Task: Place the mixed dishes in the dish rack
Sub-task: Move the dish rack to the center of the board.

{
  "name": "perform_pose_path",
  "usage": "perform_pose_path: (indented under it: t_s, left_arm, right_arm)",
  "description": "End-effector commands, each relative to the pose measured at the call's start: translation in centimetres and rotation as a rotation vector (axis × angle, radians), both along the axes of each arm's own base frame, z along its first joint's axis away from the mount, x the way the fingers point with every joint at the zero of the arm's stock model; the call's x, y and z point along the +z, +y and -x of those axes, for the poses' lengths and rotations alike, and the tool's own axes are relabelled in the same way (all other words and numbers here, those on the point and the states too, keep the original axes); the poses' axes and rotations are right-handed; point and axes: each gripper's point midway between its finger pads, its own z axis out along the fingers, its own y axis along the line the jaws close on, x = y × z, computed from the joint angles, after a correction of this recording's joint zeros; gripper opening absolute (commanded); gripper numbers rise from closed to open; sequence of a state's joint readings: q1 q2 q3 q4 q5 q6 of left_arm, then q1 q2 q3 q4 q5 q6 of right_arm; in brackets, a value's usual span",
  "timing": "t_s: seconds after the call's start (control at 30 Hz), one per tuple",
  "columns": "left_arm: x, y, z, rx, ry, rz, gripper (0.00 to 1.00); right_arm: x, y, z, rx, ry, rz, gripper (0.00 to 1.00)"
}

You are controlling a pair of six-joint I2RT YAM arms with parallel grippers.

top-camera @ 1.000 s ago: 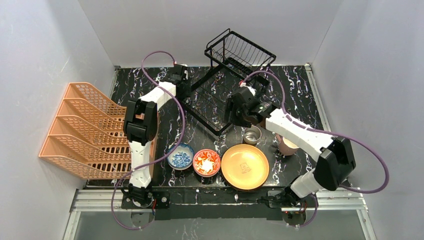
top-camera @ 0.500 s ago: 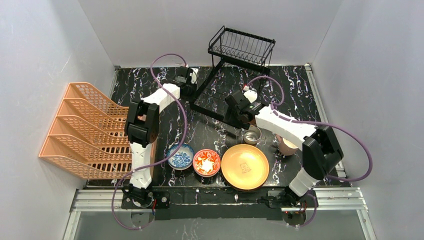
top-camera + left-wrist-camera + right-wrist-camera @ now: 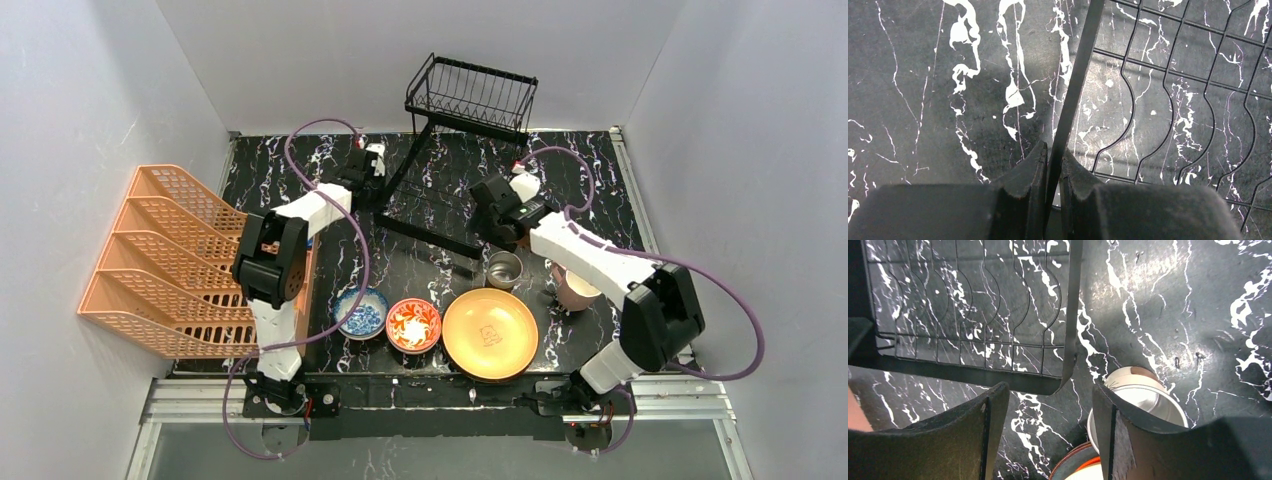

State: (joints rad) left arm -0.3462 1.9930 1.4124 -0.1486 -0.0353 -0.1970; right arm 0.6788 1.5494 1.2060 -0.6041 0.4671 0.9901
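Rack stands mid-width at the far edge of the table, basket tier raised, its base frame slanting toward the near right. Plate and bowls sit along the near edge, mug and cup further back, close to the right arm. Left claw is pinched onto the frame's left bar. Right claw hangs wide and holds nothing, just above the cup.

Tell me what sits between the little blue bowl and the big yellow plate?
A red floral bowl sits between them, seen in the top view.
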Motion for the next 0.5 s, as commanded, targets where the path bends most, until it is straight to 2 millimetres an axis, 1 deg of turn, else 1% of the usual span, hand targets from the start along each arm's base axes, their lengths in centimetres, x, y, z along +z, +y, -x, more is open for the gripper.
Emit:
perform_pose_path:
  t_s: [0.0, 0.1, 0.23, 0.47]
  left_arm:
    - [6.7, 4.7, -0.9, 0.239, -0.173, -0.007, 0.00]
    - [6.9, 5.5, 0.1, 0.273, -0.189, -0.014, 0.00]
    - [7.7, 6.5, 1.0, 0.319, -0.220, -0.013, 0.00]
    - [7.9, 7.1, 2.5, 0.347, -0.211, -0.007, 0.00]
  right_arm:
    - [1.9, -1.8, -0.6, -0.041, -0.068, 0.005, 0.70]
    - [1.8, -1.9, -0.8, -0.040, -0.066, -0.001, 0.70]
    - [1.4, -1.7, -1.0, -0.026, -0.059, -0.010, 0.70]
    - [0.9, -0.5, -2.1, 0.040, -0.067, -0.017, 0.70]
